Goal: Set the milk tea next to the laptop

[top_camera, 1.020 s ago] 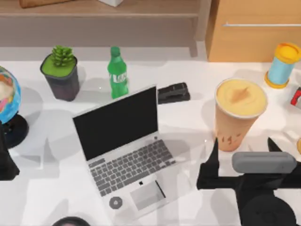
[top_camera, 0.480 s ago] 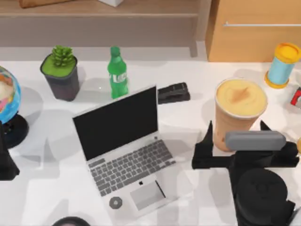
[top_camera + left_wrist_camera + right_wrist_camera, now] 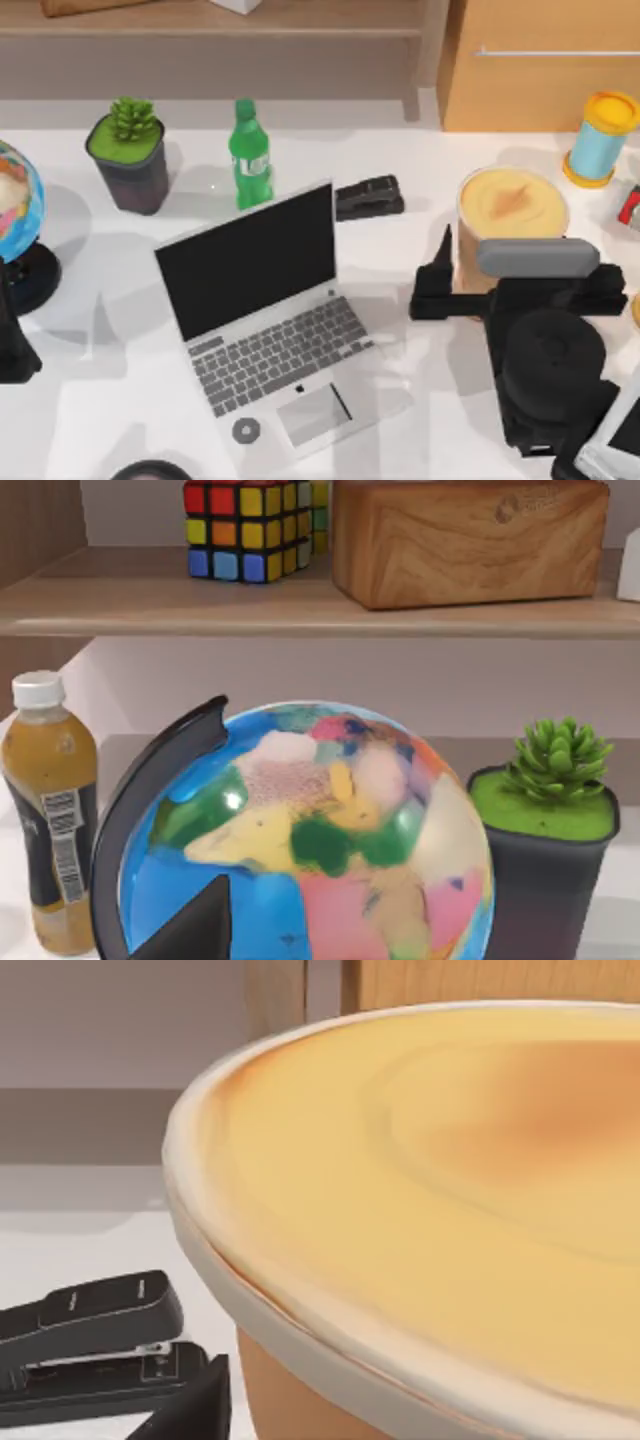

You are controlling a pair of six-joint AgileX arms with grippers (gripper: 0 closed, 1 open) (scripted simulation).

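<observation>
Item: milk tea, upright on the worktop, well right of the laptop. Right end effector spread wide, straddling the cup's lower body for a side grasp; contact seemingly not made. Left arm parked at left edge.

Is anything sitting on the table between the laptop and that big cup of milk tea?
No. In the top view, the stretch between the laptop and the milk tea is bare white table; the black stapler lies farther back.
</observation>
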